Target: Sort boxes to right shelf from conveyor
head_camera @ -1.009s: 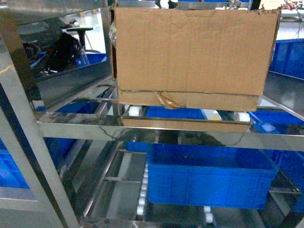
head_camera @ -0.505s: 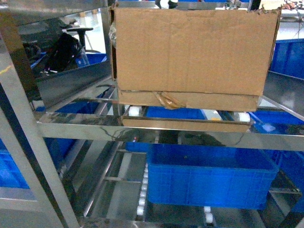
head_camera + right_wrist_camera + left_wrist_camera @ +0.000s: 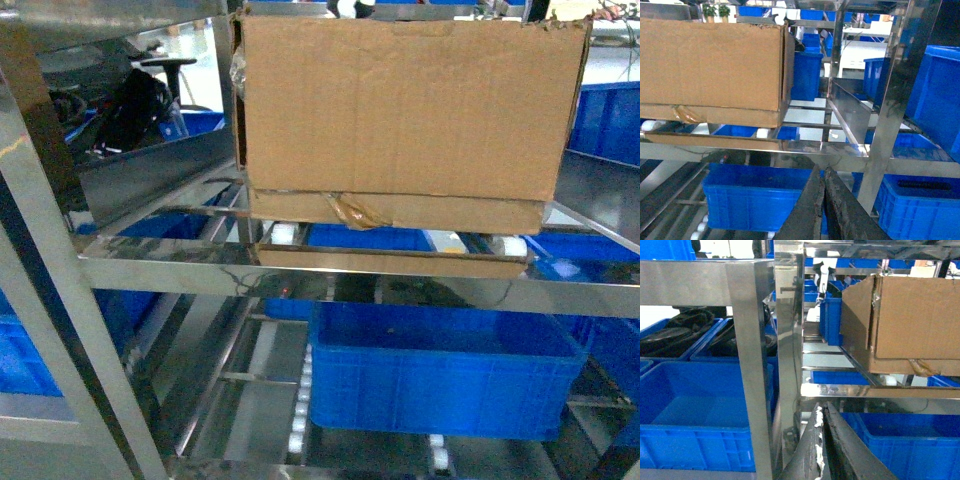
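The box [image 3: 405,110] is out of my hands: my left gripper [image 3: 821,442] and right gripper [image 3: 822,202] both show jaws pressed together on nothing, held low before the shelf [image 3: 330,272]. The brown carton sits on the white rollers [image 3: 283,233] at the front edge of the upper tier, a blue bin [image 3: 440,375] on the tier below. I judge this box delivered; the conveyor isn't in view. No readable writing anywhere, only crumpled tape [image 3: 352,210].

The box [image 3: 410,115] is matt brown corrugated cardboard with wrinkled glossy tape [image 3: 352,210]. The shelf [image 3: 330,272] is mirror-shiny steel with white plastic rollers [image 3: 283,234]. The bins [image 3: 440,375] are smooth blue plastic.
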